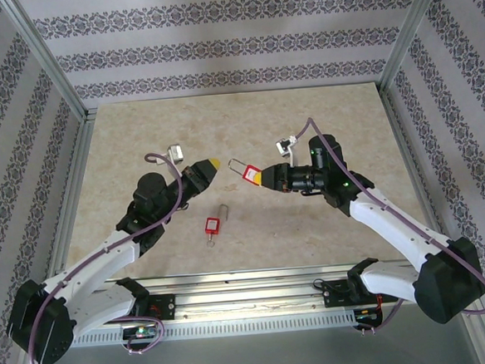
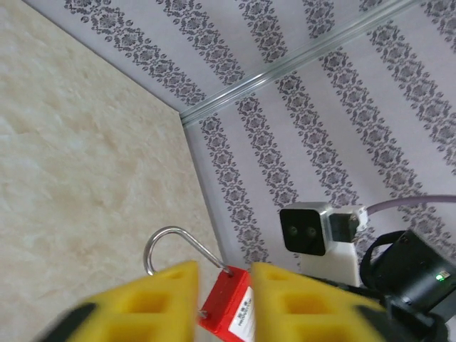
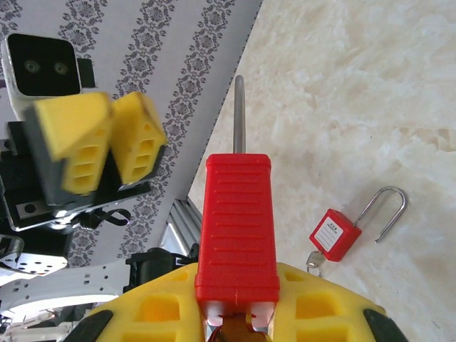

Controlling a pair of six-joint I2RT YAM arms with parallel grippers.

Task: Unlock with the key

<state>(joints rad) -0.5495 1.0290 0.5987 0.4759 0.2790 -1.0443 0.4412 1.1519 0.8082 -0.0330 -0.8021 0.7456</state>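
Grips a red padlock (image 3: 237,214) by the lower body with the right gripper (image 3: 237,278), pinching it flat between both yellow pads (image 3: 160,306). Carries it above the table (image 1: 140,139) near the middle, with the shackle (image 1: 235,161) aimed toward the left arm and both legs in the body. Faces the left gripper (image 1: 207,167) across a short gap, not touching. Holds that left gripper parted a little, with nothing between its fingers (image 2: 153,299). Looks through that gap, in the left wrist view, at the held lock's red body and curved shackle beyond. Has a second red padlock (image 1: 211,226) lying flat on the table, nearer the arm bases than either gripper and apart from both. Shows at the bottom end of that second lock something small and metallic, probably the key (image 3: 313,260), though too small to tell whether seated in the keyhole or merely touching.
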